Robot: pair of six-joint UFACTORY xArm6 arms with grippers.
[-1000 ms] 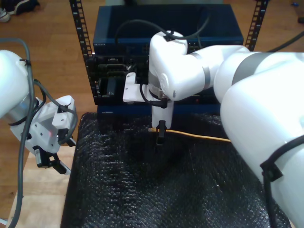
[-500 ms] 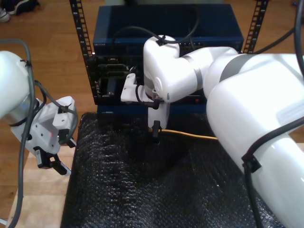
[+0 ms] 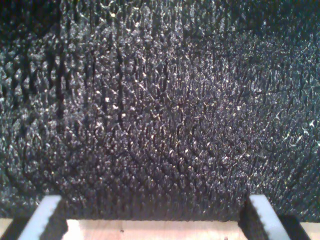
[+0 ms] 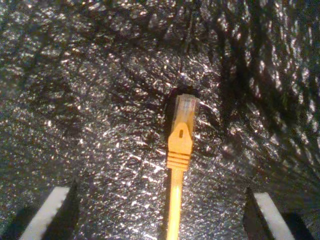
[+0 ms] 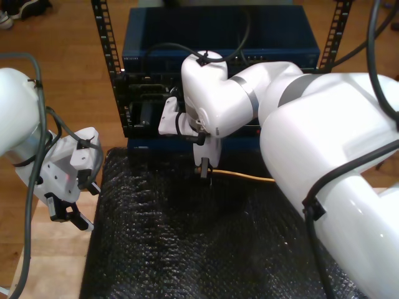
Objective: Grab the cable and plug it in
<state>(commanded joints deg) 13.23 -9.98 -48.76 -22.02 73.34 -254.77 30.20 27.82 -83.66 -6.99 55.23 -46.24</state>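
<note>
Black textured mat (image 5: 206, 243) covers the table from the exterior view's centre down toward 6 o'clock. Behind it, at 12 o'clock, a blue rack unit (image 5: 218, 37) sits between perforated rails, with dark modules and ports in its open bay (image 5: 146, 106).

Big white arm enters from the exterior view's 4 o'clock, sweeps up and folds at the wrist in front of the rack, pointing straight down at the mat. My second gripper (image 5: 206, 169) hangs at its end, just above the mat near the rack's foot. Second wrist view: the fingers (image 4: 50, 212) stand wide apart with the cable (image 4: 176, 190) running up between them, nothing clamped; the clear plug (image 4: 185, 111) lies flat on the mat ahead of the fingers, orange boot behind it.

In the exterior view the cable (image 5: 246, 177) trails from under that gripper toward 3 o'clock, lying on the mat.

Smaller arm at the exterior view's 9 o'clock, off the mat's edge, wrist tilted downward. My first gripper (image 5: 65, 215) is spread open, holding nothing; first wrist view shows its fingertips (image 3: 45, 217) apart over the mat's border and a strip of pale wood (image 3: 150, 230).
</note>
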